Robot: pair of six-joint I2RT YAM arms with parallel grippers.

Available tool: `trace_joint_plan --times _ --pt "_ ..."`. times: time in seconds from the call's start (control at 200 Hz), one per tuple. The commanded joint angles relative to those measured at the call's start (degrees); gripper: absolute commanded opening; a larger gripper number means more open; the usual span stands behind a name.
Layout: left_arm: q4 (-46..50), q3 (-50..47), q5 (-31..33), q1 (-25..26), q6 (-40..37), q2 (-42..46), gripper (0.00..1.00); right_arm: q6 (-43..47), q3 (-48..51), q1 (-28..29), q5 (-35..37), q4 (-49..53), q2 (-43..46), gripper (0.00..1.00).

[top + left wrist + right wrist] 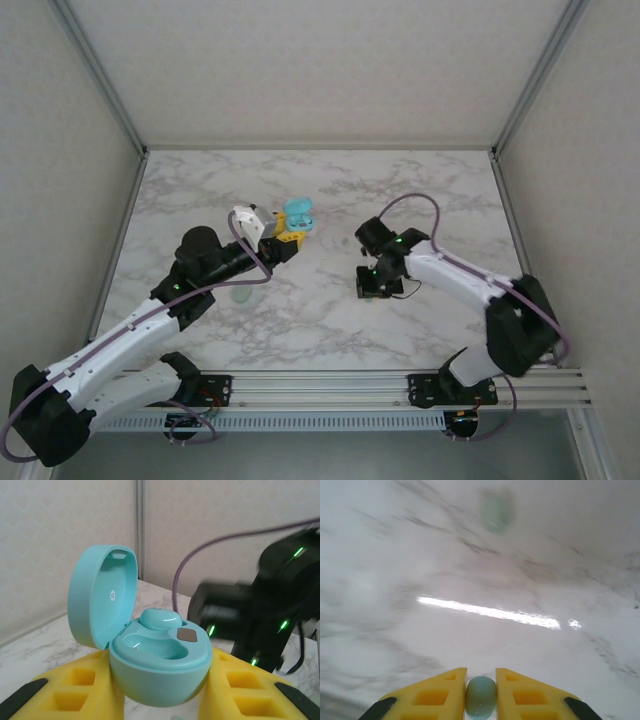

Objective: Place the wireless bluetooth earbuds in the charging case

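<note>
Teal case (pixel 160 680), teal earbud (pixel 481 697), grey-veined white table (pixel 330 320)

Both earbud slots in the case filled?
No. One earbud sits in the charging case; the other slot is empty.

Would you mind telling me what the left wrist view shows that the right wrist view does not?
Left wrist: the open teal charging case, clamped in the left gripper, with a seated earbud beside an empty socket. Right wrist: a second earbud pinched in the right gripper. Both: yellow fingers and the marble table.
</note>
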State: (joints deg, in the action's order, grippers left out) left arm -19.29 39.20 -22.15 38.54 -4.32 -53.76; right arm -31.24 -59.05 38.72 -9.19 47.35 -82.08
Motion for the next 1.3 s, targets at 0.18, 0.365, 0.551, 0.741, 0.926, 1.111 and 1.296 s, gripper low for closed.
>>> trace_joint_plan --times 0.18,0.365,0.551,0.741,0.926,1.111,1.296 --pt "-3.1 1.3 -1.7 0.6 -0.2 -4.5 0.19 -9.0 -10.8 -1.1 -15.1 -10.0 14.8 0.21" --pt "-5.0 1.9 -3.0 0.7 -0.1 -7.2 0.19 -13.4 -12.8 -0.7 -22.1 -20.3 15.4 0.21" --pt "-5.6 2.0 -3.7 1.0 -0.7 -7.9 0.19 -13.7 -16.0 0.6 -21.0 -22.4 12.6 0.22" --pt "-5.6 1.8 -3.9 1.3 -1.3 -7.8 0.19 -13.1 -18.5 1.7 -19.8 -23.4 8.7 0.22" --pt "-5.5 1.9 -4.4 1.5 -1.6 -7.9 0.19 -12.9 -20.0 2.1 -19.4 -24.1 6.4 0.22" --pt "-5.5 2.2 -4.5 1.6 -1.7 -8.1 0.19 -13.4 -20.2 2.5 -19.7 -25.1 5.6 0.22" --pt "-5.4 2.7 -4.4 1.8 -1.6 -8.3 0.19 -13.9 -20.2 3.1 -19.6 -26.0 5.1 0.22"
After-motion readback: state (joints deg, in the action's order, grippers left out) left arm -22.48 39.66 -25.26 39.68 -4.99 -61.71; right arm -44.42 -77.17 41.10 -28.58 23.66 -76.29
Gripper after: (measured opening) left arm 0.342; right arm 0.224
